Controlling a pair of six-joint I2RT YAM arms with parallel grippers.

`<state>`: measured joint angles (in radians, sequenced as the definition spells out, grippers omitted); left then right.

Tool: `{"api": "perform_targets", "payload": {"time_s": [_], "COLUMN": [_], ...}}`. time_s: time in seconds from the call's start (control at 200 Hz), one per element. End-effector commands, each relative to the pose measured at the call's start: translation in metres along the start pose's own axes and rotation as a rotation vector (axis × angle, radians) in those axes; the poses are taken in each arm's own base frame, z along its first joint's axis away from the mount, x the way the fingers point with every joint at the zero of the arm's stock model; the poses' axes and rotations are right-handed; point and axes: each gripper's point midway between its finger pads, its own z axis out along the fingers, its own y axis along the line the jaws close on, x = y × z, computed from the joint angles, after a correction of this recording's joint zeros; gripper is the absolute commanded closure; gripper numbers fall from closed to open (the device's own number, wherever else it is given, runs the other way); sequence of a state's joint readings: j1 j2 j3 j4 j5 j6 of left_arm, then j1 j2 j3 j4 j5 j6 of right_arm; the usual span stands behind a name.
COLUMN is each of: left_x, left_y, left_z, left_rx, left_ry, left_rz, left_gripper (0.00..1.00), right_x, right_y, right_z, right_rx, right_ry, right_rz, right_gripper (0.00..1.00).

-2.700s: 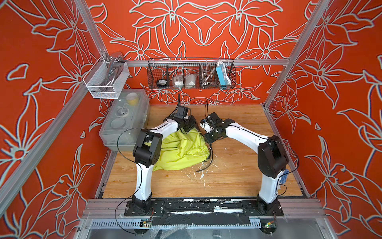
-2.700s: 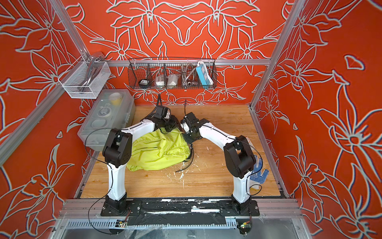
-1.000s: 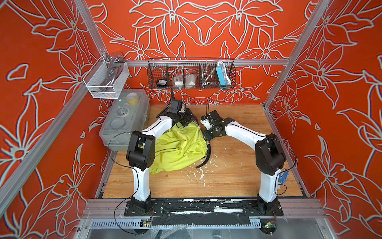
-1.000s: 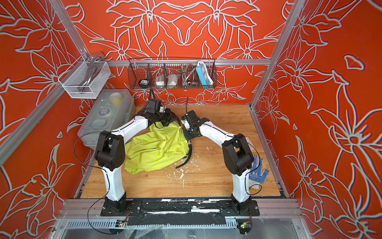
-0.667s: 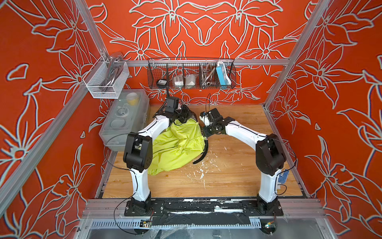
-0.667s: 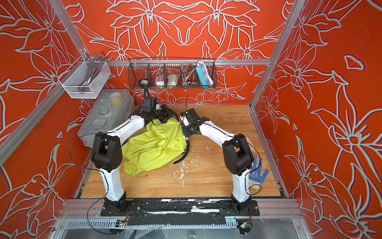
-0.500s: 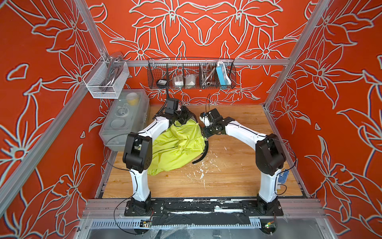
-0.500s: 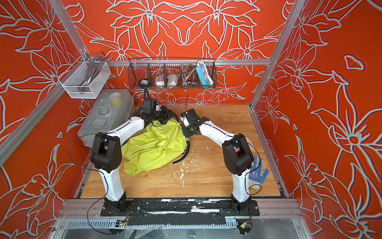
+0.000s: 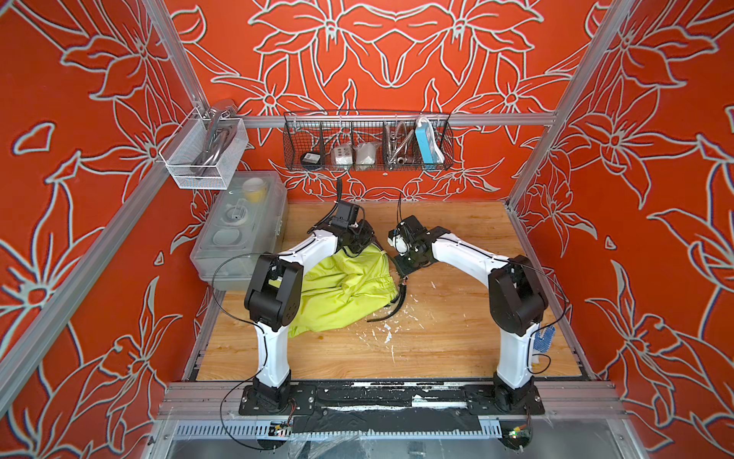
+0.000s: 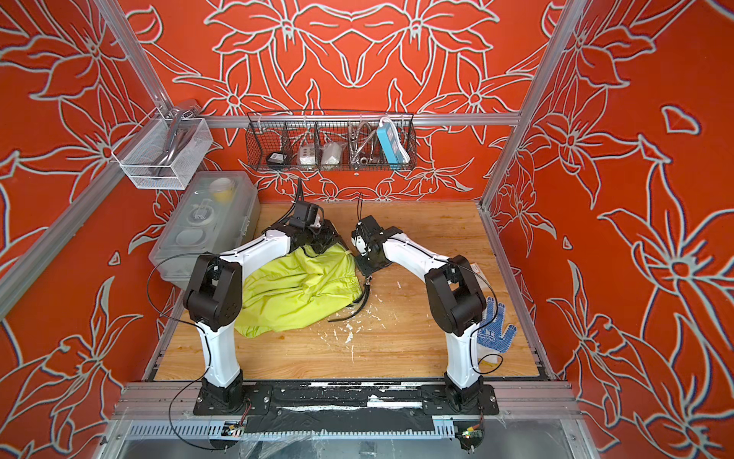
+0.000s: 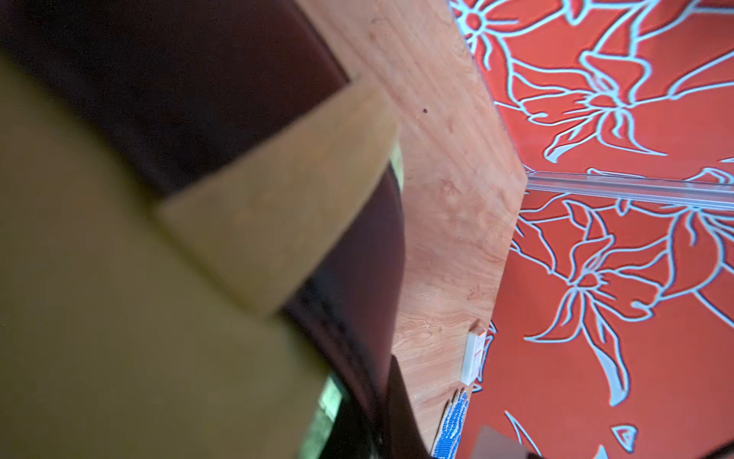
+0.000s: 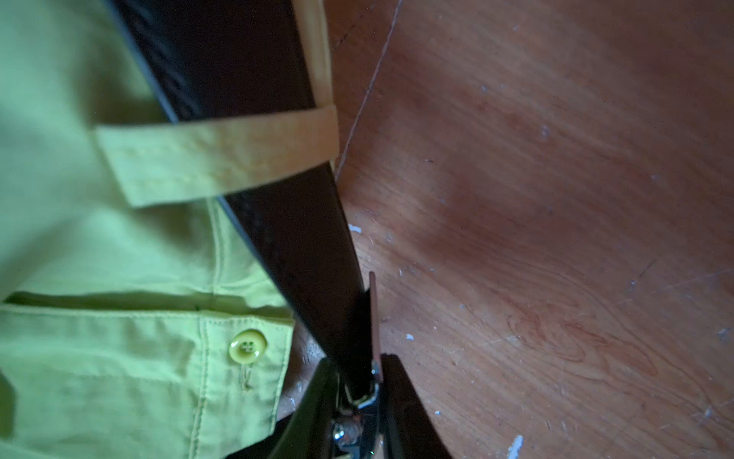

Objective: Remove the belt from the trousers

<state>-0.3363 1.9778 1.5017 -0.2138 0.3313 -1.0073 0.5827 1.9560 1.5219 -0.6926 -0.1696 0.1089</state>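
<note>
The lime trousers (image 9: 345,290) lie crumpled on the wooden table (image 9: 456,330) between my arms, and both top views show them (image 10: 302,290). My left gripper (image 9: 363,248) is shut on their waistband at the far corner and holds it a little raised. In the left wrist view the cloth (image 11: 99,318) and a belt loop (image 11: 278,198) blur over the dark belt (image 11: 178,79). The black belt (image 12: 294,238) runs through a loop (image 12: 222,159) to its metal buckle (image 12: 361,393). My right gripper (image 12: 357,405) is partly open around that buckle end. The belt's tail (image 9: 399,302) curls on the table.
A clear plastic box (image 9: 238,226) stands at the left wall. A black wire basket (image 9: 367,143) hangs at the back and a white mesh basket (image 9: 202,155) on the left wall. A blue-dotted glove (image 10: 494,330) lies by the right arm's base. White flecks (image 9: 387,334) dot the wood.
Over the last second my left gripper has moved the waistband only a little. My right gripper has stayed at the buckle.
</note>
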Motion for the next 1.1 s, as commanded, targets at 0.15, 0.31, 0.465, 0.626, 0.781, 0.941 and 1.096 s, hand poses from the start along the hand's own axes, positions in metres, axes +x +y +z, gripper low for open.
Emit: {"api": "perform_targets", "payload": {"time_s": [0.15,0.31,0.465,0.626,0.781,0.941,1.096], "left_x": [0.001,0.001,0.004,0.004,0.005,0.005,0.005], "left_y": [0.014,0.011,0.011,0.01,0.009,0.008,0.007], "left_z": [0.006,0.006,0.006,0.004,0.003,0.002,0.003], "left_rx": [-0.05,-0.034,-0.031,-0.025,-0.02,-0.015,-0.011], "left_ry": [-0.001,0.003,0.011,0.013,0.016,0.015,0.018], "left_rz": [0.005,0.005,-0.001,0.005,0.005,0.005,0.003], "left_gripper": [1.0,1.0,1.0,1.0,1.0,1.0,1.0], "right_x": [0.0,-0.003,-0.011,-0.014,-0.018,-0.011,-0.007], "right_y": [0.007,0.011,0.006,-0.001,-0.003,-0.007,-0.012], "right_z": [-0.005,-0.005,-0.006,-0.002,0.0,0.002,0.004], "right_rx": [-0.053,-0.078,-0.05,-0.009,-0.013,0.006,0.02], "right_ry": [0.011,-0.002,-0.014,-0.007,-0.007,0.014,0.019], "right_rz": [-0.012,-0.014,-0.012,0.006,0.011,0.014,0.022], "right_gripper": [0.58,0.58,0.59,0.61,0.67,0.68,0.68]}}
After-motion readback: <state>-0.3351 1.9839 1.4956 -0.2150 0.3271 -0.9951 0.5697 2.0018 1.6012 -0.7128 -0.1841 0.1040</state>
